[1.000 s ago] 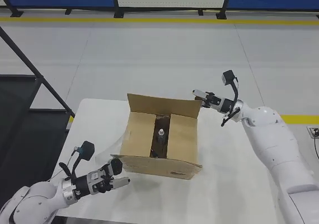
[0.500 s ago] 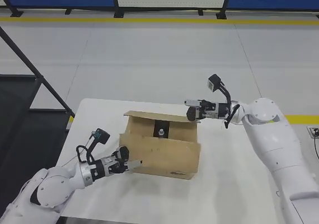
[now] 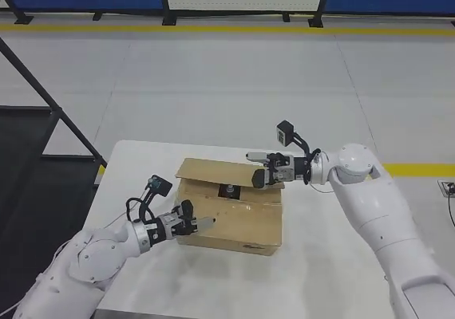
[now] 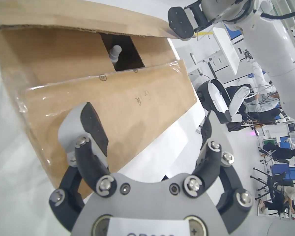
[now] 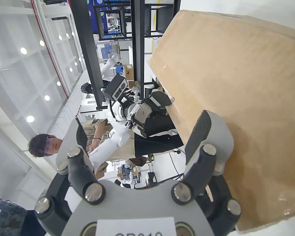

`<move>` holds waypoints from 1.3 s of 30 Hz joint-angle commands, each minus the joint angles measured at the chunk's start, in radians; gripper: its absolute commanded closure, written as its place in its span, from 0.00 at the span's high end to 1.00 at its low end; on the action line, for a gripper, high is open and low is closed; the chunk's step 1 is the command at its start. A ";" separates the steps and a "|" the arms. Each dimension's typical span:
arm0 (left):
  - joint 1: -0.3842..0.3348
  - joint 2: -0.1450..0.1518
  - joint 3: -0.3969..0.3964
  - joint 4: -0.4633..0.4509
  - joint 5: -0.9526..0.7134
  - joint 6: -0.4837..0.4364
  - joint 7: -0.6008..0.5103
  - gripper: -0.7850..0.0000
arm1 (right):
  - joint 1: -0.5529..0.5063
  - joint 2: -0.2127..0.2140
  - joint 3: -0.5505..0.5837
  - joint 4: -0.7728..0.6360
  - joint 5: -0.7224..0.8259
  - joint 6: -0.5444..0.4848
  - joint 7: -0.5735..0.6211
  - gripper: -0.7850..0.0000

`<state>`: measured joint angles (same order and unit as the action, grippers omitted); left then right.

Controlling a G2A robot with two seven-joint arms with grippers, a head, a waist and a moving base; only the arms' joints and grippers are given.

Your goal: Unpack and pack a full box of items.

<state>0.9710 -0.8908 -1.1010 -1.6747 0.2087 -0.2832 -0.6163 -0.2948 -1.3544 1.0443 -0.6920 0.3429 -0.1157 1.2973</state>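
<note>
The left gripper (image 4: pixel 150 126) is wide open and has hold of nothing. One of its fingers (image 4: pixel 92 124) lies flat against the outside face of the near flap (image 3: pixel 235 214) of the cardboard box (image 3: pixel 239 235). The right gripper (image 5: pixel 141 133) is also wide open and empty, and one finger (image 5: pixel 206 133) rests on the outside of the far flap (image 3: pixel 211 169), close to that flap's corner. Both flaps lean in over the top of the box, but they do not meet: there is a dark gap between them. Through this gap a small bottle (image 4: pixel 115 52) with a white cap can be seen standing inside the box. The box stands on a white table (image 3: pixel 315 263), between the two grippers.
</note>
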 commanded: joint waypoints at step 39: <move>0.345 0.040 -0.538 0.004 -0.172 -0.179 0.129 1.00 | -0.374 0.095 0.170 -0.350 -0.070 -0.047 -0.209 1.00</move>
<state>1.2891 -0.8542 -1.6042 -1.6636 0.0330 -0.4445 -0.4775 -0.6687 -1.2589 1.2144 -1.0429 0.2725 -0.1629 1.0880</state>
